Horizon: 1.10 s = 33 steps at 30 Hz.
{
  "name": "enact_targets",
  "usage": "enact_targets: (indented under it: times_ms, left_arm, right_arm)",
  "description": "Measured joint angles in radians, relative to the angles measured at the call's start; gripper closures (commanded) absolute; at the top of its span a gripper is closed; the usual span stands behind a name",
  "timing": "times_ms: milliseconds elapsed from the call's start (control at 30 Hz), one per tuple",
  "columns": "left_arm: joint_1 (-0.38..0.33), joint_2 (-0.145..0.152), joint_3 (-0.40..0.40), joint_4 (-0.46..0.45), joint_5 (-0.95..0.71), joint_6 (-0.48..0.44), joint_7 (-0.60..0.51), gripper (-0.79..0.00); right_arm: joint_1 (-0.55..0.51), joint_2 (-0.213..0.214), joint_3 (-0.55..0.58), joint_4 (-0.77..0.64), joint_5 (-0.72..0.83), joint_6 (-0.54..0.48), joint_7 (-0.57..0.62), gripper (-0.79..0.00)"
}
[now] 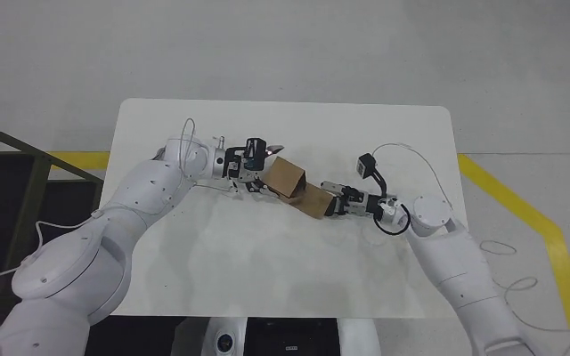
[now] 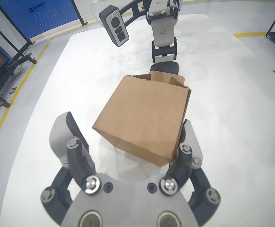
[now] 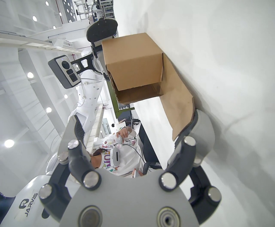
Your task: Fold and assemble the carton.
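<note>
Two-sided holding for folding: steadying carton (image 2: 141,116) with spread left claw (image 2: 126,122), pressing flap (image 3: 176,103) with spread right claw (image 3: 137,118).

Brown carton (image 1: 289,182) on a white table (image 1: 267,267)

The carton is plain brown all over, a bit darker inside. The table top is white. The floor (image 1: 267,44) is grey, with a yellow line (image 1: 508,191) on the right. The left gripper (image 2: 127,119) and the right gripper (image 3: 137,118) are silver, with black links and black ribbed pads (image 2: 74,126). A blue board (image 2: 43,17) stands in the room behind.
</note>
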Motion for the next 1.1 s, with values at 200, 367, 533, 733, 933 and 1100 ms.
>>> enact_targets:
  times_ms: [200, 367, 533, 733, 933, 1100]
  left_arm:
    - [-0.007, -0.005, 0.017, 0.006, 0.006, 0.006, 0.006, -0.785]
    - [-0.006, -0.008, 0.026, 0.012, 0.000, 0.009, 0.009, -0.785]
    - [-0.006, -0.011, 0.032, 0.024, -0.006, 0.010, 0.010, -0.785]
    - [-0.008, -0.014, 0.034, 0.036, -0.006, 0.012, 0.012, -0.785]
    - [-0.006, -0.018, 0.035, 0.041, 0.004, 0.010, 0.010, -0.785]
    - [-0.005, -0.023, 0.034, 0.041, 0.015, 0.009, 0.009, -0.785]
  right_arm:
    - [0.032, -0.014, -0.027, 0.021, 0.052, -0.041, 0.011, -0.785]
    - [0.053, -0.021, -0.044, 0.043, 0.066, -0.035, 0.021, -0.785]
    - [0.068, -0.031, -0.066, 0.059, 0.090, -0.033, 0.021, -0.785]
    - [0.075, -0.037, -0.065, 0.044, 0.130, -0.075, 0.035, -0.785]
    - [0.081, -0.039, -0.067, 0.008, 0.125, -0.073, 0.031, -0.785]
    - [0.098, -0.046, -0.083, -0.001, 0.121, -0.079, 0.020, -0.785]
